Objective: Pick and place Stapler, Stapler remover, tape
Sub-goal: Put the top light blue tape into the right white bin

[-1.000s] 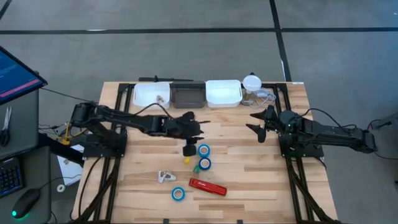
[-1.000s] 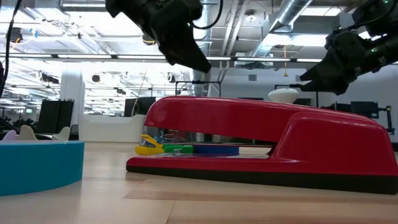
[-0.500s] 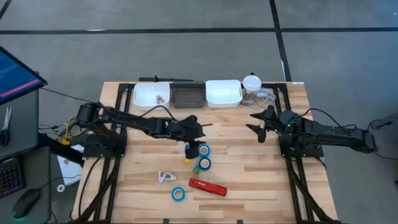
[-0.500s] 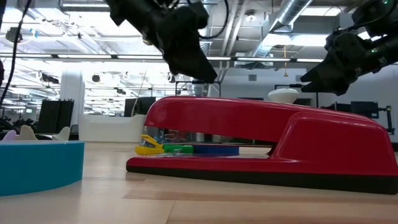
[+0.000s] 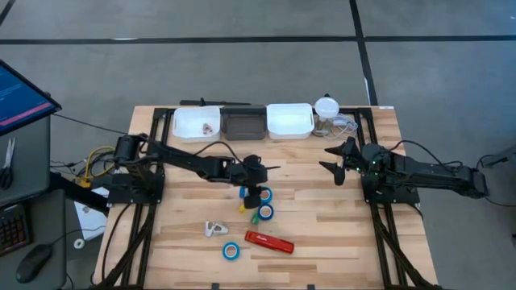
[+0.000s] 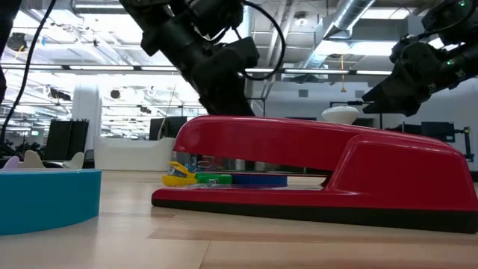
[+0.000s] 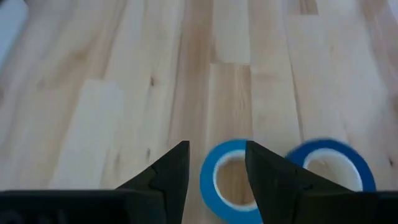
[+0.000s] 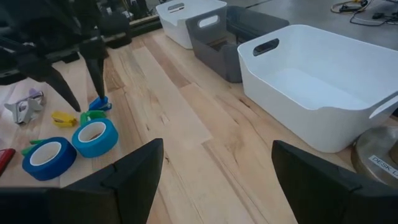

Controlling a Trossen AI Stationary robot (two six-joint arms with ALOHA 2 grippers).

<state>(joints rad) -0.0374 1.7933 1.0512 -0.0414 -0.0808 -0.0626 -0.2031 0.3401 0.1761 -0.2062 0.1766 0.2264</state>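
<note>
Pale wooden planking forms the table (image 5: 339, 234), with three bins along its far edge; the left gripper (image 5: 253, 192) hangs over the cluster of small items at mid-table, its fingers (image 7: 171, 174) apart and pointing down, both fingers still well above a tape roll (image 7: 229, 180); a second tape roll (image 7: 333, 163) lies just beside the first, and a third tape roll (image 5: 231, 250) sits apart, near the stapler (image 5: 269, 242) toward the front edge; a pale metal item, probably the staple remover (image 5: 214, 229), lies left of that. The step in hand appears to be a pick of the roll; done well, it calls for a straight descent so one finger enters the core without nudging the neighbouring roll or the small coloured bits (image 8: 74, 117) alongside, then a firm close on the wall. The right gripper (image 5: 334, 167) waits near the right side, fingers spread and empty. Containers: the left white bin (image 5: 196, 122) holds one small pale object, identity unclear; the grey bin (image 5: 243, 123) shows something indistinct on its floor; the right white bin (image 8: 323, 81) appears empty.
</note>
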